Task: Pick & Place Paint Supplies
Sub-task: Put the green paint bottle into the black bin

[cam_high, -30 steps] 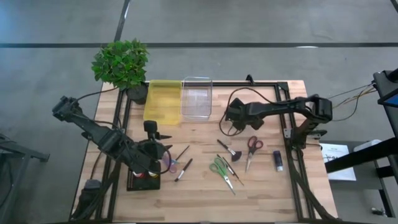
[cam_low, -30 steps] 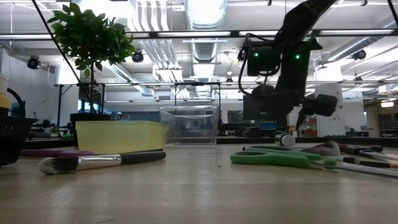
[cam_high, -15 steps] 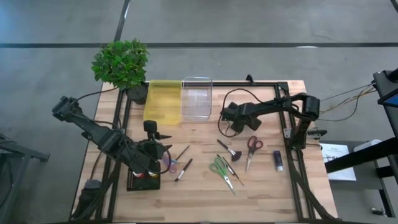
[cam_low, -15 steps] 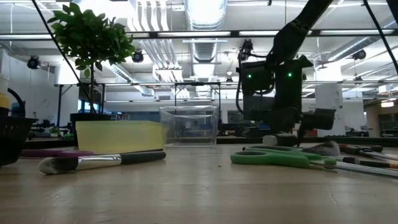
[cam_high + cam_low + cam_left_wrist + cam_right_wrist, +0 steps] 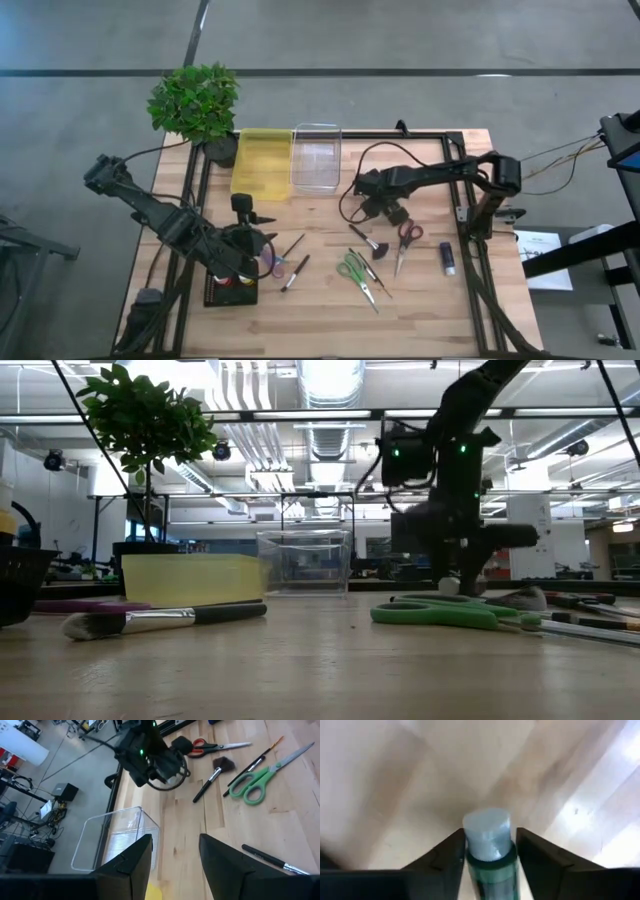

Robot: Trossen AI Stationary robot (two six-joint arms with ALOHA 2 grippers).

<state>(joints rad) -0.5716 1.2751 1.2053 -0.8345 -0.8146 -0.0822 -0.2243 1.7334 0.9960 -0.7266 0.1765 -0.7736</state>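
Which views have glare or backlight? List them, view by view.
Right wrist view: glare whitens the table beside the capped bottle in the right claw. Low view: ceiling lights backlight the right arm into a silhouette. High view: even light, soft shadows. Left wrist view: even, no glare.

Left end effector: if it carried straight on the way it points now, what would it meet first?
Judging by its wrist view, the left end effector aims across bare table toward the clear plastic box and the right arm's end effector. The box's near corner seems likeliest first, though depth is unclear.
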